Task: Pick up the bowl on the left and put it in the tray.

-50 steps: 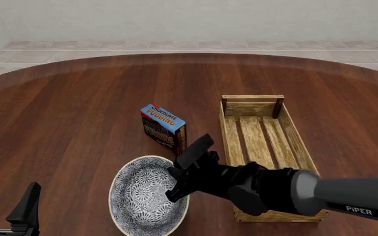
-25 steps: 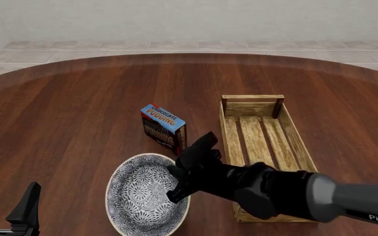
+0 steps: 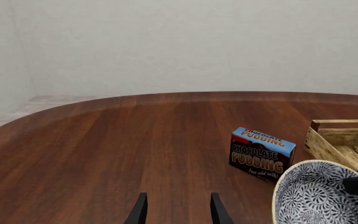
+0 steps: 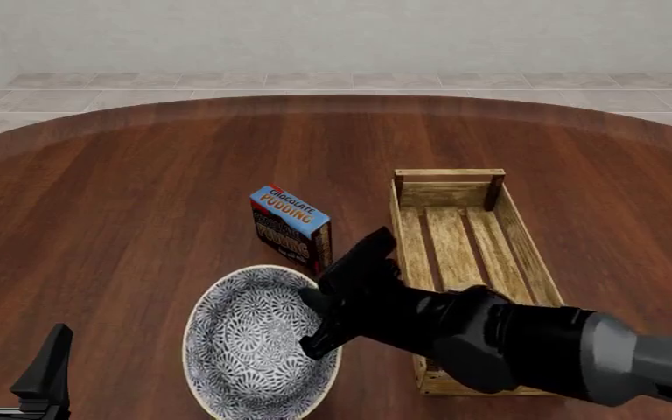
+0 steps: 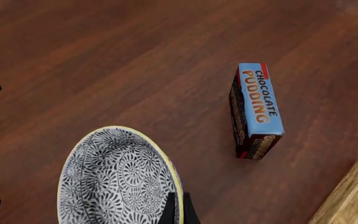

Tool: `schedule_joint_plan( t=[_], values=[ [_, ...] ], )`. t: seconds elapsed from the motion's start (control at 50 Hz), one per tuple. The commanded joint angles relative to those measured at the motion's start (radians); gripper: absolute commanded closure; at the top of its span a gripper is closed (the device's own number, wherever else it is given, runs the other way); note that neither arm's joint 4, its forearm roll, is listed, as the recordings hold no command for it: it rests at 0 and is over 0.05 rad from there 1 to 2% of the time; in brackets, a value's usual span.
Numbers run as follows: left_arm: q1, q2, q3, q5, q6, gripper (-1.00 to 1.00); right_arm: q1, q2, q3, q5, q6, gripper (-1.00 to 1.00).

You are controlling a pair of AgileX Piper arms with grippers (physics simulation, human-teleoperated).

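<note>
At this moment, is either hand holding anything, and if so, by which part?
The right hand is shut on the bowl, pinching its rim on the side nearest the tray. The left hand is open and holds nothing.

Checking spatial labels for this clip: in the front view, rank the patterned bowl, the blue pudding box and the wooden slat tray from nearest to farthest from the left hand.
From the left hand, bottom left corner:
1. Round blue-and-white patterned ceramic bowl, just to its right.
2. Blue chocolate pudding box, beyond the bowl, mid-table.
3. Long light wooden slat tray, far right.
</note>
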Motion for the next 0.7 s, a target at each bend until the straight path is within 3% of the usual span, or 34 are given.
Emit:
schedule_joint_plan(
  t=[0.02,0.08,0.1,0.28,0.3,0.34,0.36,0.38,0.44,0.7],
  values=[
    [0.0,0.0,0.0,0.0,0.0,-1.0,0.007,-0.064,0.0,0.022,0.004,1.0],
    [0.0,0.0,0.0,0.0,0.0,-1.0,0.018,-0.091,0.005,0.035,0.011,1.0],
    [0.0,0.0,0.0,0.0,0.0,-1.0,0.035,-0.109,0.008,0.044,0.043,1.0],
    [0.0,0.0,0.0,0.0,0.0,-1.0,0.046,-0.172,0.005,0.074,0.057,1.0],
    [0.0,0.0,0.0,0.0,0.0,-1.0,0.066,-0.181,0.011,0.077,0.113,1.0],
    [0.0,0.0,0.0,0.0,0.0,-1.0,0.053,-0.179,0.007,0.078,0.075,1.0],
    [0.0,0.0,0.0,0.0,0.0,-1.0,0.066,-0.182,0.011,0.081,0.103,1.0],
    [0.0,0.0,0.0,0.0,0.0,-1.0,0.056,-0.183,0.008,0.08,0.083,1.0],
    [0.0,0.0,0.0,0.0,0.0,-1.0,0.073,-0.198,0.011,0.088,0.111,1.0],
    [0.0,0.0,0.0,0.0,0.0,-1.0,0.066,-0.2,0.016,0.082,0.088,1.0]
  ],
)
